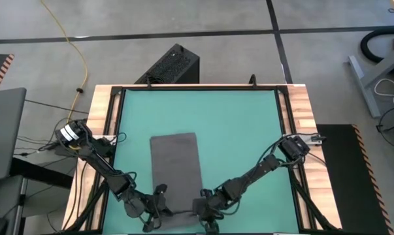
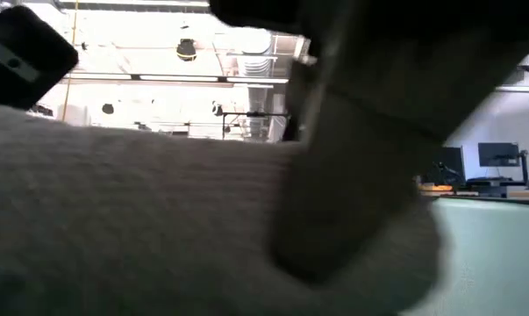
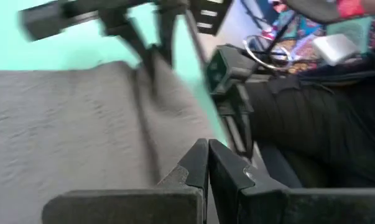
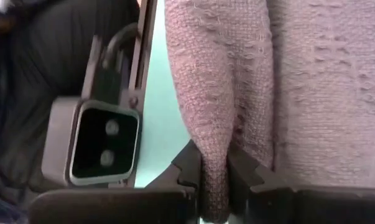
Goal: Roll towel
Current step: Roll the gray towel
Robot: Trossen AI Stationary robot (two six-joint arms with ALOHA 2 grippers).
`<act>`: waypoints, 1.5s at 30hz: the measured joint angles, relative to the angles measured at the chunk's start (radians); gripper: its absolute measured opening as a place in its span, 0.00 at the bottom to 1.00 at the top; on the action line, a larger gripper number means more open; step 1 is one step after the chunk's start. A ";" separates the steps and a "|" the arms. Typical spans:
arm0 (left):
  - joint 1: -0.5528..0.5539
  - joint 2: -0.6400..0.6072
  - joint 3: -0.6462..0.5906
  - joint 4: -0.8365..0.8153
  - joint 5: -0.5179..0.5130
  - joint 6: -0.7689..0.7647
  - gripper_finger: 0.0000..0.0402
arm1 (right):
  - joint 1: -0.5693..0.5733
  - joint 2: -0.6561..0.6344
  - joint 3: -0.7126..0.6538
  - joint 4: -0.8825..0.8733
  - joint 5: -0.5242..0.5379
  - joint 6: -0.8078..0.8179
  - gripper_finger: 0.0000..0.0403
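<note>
On the green mat [image 1: 236, 130], toward its near edge, the dark grey towel [image 1: 176, 163] lies flat as a long rectangle, its near end reaching both grippers. At the near right corner the right gripper [image 4: 215, 165] has its fingers [image 4: 246, 171] clamped on a raised fold of the towel's edge, the cloth pinched up between them and hanging past either side. At the near left corner the left gripper [image 3: 208, 163] sits with its fingers [image 3: 196, 163] pressed together, tips touching, right at the towel's edge; I cannot tell whether any cloth is caught between them. From table height, towel fills most of the low view.
</note>
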 joint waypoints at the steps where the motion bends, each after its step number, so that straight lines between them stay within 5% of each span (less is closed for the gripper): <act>1: -0.003 0.000 0.000 0.005 0.008 0.003 0.00 | -0.008 0.001 0.000 0.014 -0.013 0.009 0.14; 24: -0.109 0.000 0.000 -0.184 -0.106 -0.171 0.00 | -0.074 0.002 0.000 0.032 -0.043 0.133 0.15; 34: -0.089 0.137 0.002 -0.167 -0.083 -0.239 0.00 | -0.074 -0.002 -0.045 0.057 -0.017 0.154 0.15; 45: -0.081 0.142 0.003 -0.193 -0.069 -0.250 0.00 | -0.067 -0.005 -0.048 0.038 -0.088 0.142 0.30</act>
